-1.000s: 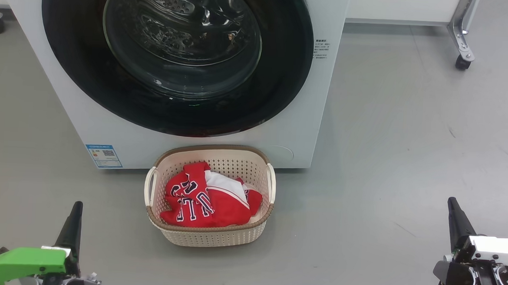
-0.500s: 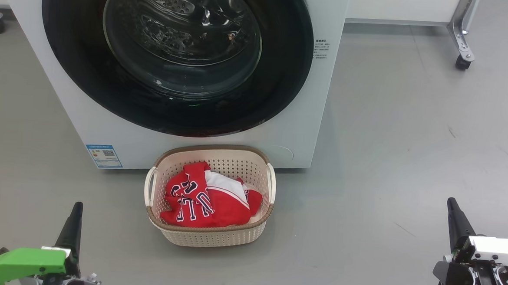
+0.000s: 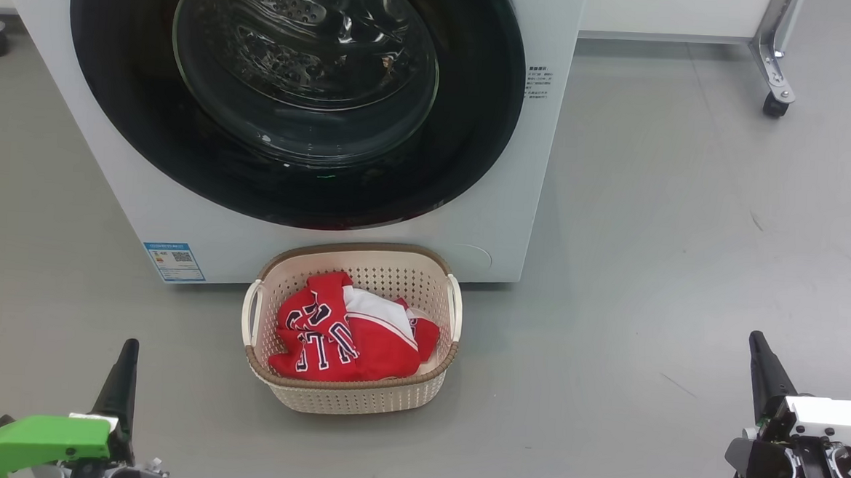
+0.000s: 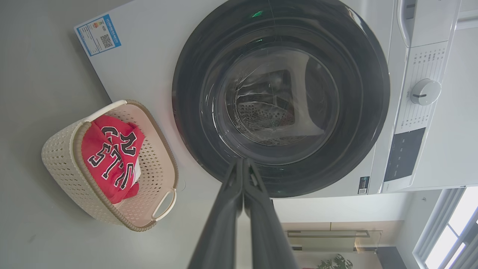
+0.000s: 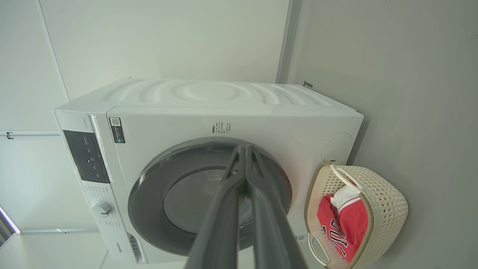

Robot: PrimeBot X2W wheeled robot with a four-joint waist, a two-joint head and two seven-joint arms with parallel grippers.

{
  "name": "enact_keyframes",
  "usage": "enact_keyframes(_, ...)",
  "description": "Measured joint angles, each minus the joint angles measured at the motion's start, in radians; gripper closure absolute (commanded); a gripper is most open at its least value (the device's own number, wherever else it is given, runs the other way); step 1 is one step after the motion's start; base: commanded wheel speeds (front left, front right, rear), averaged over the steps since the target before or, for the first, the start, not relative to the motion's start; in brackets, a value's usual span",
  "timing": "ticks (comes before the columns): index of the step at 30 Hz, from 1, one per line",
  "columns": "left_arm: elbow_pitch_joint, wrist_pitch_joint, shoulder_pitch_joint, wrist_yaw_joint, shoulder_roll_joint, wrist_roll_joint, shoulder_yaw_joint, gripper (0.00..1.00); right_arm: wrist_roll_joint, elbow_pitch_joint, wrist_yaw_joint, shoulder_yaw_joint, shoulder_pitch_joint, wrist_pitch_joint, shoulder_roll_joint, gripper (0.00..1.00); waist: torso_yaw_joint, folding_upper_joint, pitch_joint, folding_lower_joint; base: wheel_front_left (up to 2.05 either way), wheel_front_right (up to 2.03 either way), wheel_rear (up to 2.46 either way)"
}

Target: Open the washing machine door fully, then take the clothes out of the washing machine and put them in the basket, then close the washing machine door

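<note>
Shows the washing machine door (image 3: 295, 94) shut flush against the front of the washing machine (image 3: 486, 198), with steel drum (image 3: 291, 13) visible through the glass. Sets the basket (image 3: 348, 402) on the floor (image 3: 651, 243) just in front of the washing machine, below the door, the clothes (image 3: 347, 337) bunched inside, red with dark lettering. Presents the left claw (image 4: 242, 166) and the right claw (image 5: 245, 149) each pressed together and empty, well back from the washing machine, left before its left corner, right beyond its right side.
</note>
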Motion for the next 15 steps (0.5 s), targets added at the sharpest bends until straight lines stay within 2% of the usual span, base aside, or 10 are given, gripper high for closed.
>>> enact_keyframes(15, 0.004, 0.0, -0.002, 0.0, -0.001, 0.001, 0.002, 1.0, 0.0, 0.0, 0.0, -0.001, 0.0, 0.0, 0.001, 1.0, 0.0, 0.0, 0.0, 0.0, 0.0, 0.0, 0.0)
